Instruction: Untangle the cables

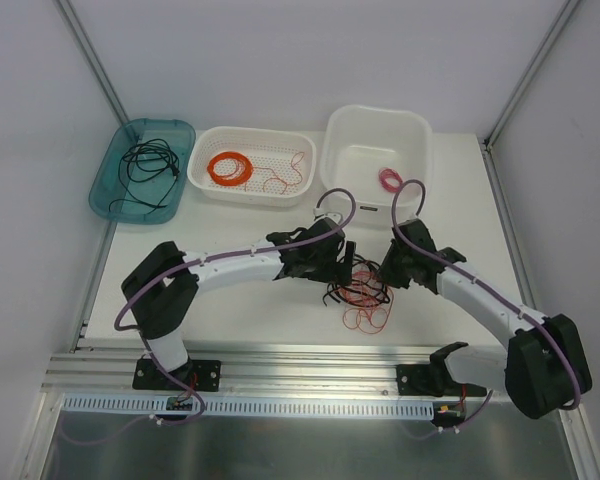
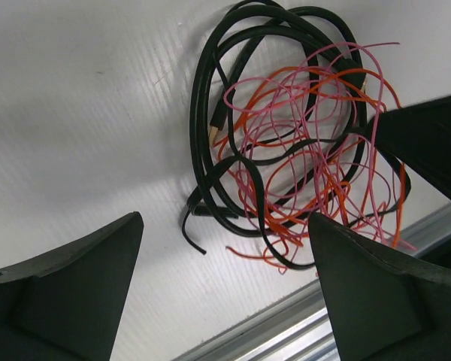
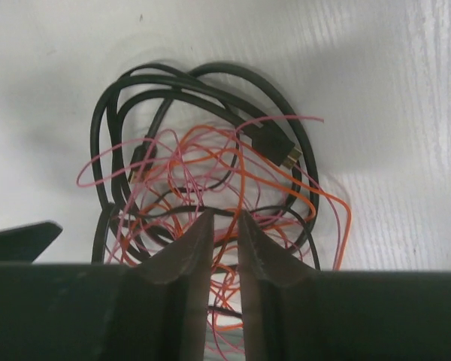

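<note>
**Both arms at the tangle, right jaws nearly together**

From overhead I see the table with three bins along its far edge, well apart from the work. I judge them to be sorting places, since the teal tray holds a black cable, the white basket an orange coil and the white tub a pink coil.

The cables lie near the front edge, between my two grippers. The left gripper hangs wide open just above them, probably ready for a second strand. The right gripper sits low on the tangle, jaws nearly together; whether they pinch a wire I cannot tell.

Only the right wrist view shows that slim gap over orange strands; both wrist views show the black lead's gold-tipped plug.
</note>
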`<act>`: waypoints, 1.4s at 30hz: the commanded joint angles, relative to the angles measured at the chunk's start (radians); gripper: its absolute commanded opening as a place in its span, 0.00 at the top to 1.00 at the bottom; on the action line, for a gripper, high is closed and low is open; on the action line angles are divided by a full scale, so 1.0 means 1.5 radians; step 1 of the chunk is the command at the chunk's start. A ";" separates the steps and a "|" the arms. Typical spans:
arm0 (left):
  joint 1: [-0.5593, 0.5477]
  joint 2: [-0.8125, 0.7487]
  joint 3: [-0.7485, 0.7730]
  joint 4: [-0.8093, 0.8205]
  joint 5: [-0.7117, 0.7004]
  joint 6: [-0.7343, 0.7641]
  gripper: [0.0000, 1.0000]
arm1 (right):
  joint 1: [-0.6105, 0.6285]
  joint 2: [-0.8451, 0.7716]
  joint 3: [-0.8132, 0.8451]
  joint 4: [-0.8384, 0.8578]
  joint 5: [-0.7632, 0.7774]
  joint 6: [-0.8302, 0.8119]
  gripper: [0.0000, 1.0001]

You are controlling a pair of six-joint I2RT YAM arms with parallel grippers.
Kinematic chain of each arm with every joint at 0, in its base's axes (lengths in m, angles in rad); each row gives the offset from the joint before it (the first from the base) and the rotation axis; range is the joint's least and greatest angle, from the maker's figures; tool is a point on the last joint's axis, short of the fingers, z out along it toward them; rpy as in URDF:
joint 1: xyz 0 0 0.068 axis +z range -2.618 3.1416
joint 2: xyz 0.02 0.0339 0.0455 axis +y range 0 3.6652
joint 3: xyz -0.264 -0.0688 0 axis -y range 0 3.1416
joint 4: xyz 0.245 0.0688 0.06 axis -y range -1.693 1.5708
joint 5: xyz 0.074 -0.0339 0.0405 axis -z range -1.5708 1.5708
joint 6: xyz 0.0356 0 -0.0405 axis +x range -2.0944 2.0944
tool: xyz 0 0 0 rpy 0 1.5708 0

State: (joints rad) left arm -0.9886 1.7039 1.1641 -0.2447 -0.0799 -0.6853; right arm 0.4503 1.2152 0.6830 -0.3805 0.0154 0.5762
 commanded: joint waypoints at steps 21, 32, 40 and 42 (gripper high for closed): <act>-0.001 0.140 0.032 0.008 -0.022 -0.040 0.62 | 0.008 -0.223 0.374 -0.358 -0.005 -0.250 0.99; 0.086 0.017 -0.130 -0.009 -0.050 -0.043 0.73 | 0.006 -0.223 0.624 -0.421 0.011 -0.346 0.99; 0.146 -0.092 -0.218 -0.050 -0.080 -0.012 0.72 | 0.006 -0.227 0.727 -0.411 0.053 -0.381 0.99; 0.162 -0.116 -0.236 -0.054 -0.086 -0.004 0.72 | 0.005 -0.228 0.740 -0.403 0.052 -0.381 0.99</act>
State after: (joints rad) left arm -0.7811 1.5860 0.8589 -0.2333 -0.1352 -0.7387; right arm 0.4572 0.8867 1.7348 -1.0458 0.0463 0.0444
